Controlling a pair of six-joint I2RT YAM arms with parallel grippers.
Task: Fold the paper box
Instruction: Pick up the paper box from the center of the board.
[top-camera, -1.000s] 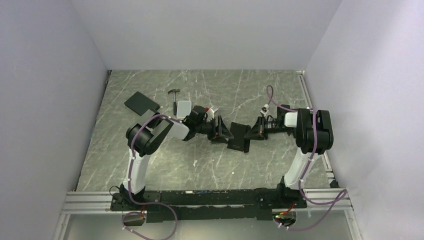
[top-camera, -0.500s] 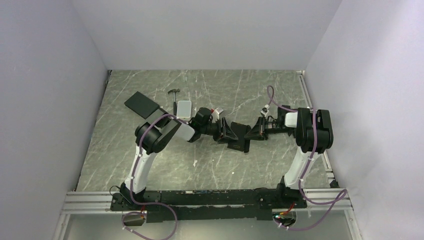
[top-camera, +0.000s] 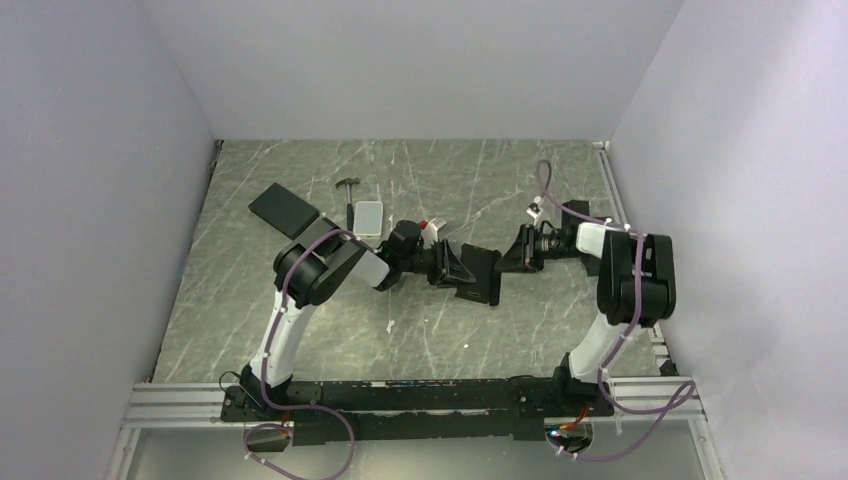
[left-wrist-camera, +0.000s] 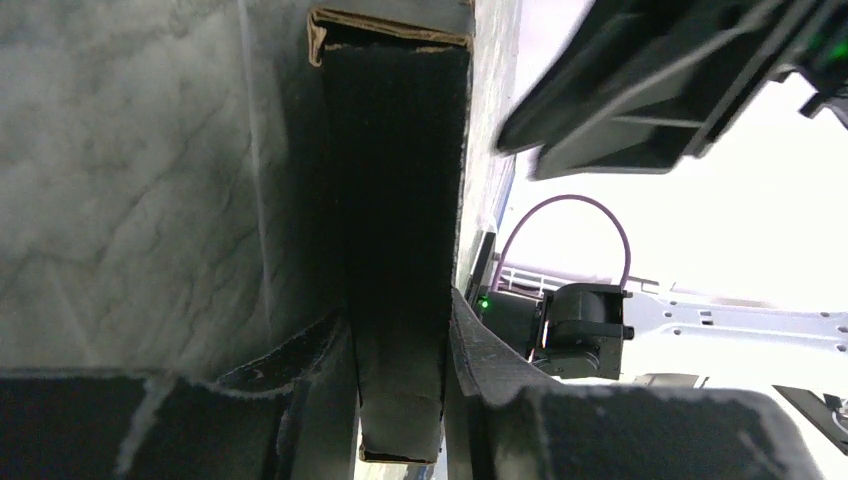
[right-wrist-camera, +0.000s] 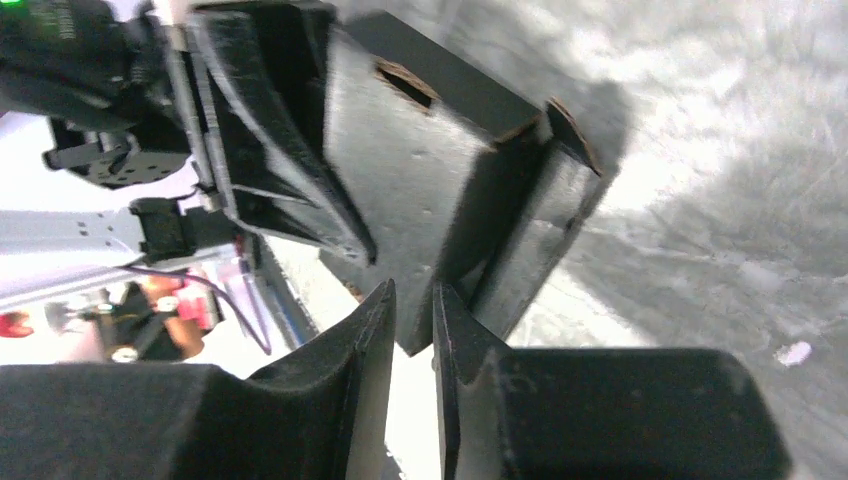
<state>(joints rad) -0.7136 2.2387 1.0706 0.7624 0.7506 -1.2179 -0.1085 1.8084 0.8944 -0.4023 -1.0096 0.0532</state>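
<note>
left tool (left-wrist-camera: 395, 310) clamped on a panel of the paper box (left-wrist-camera: 395, 150). right tool (right-wrist-camera: 413, 288) nearly closed, grip unclear. risk: opposed pulling could tear the cardboard.

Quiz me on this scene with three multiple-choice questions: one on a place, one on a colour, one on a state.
1. Where is the paper box? A by the arm bases; B between the left end effector and the right end effector; C in the far left corner.
2. What colour is the flat slab at far left? A white; B red; C black.
3. The left end effector is: A closed on a box panel; B wide open, holding nothing; C out of view.
Answers: B, the top view shows it between them; C, it is matte black; A, its fingers press the panel from both sides.
</note>
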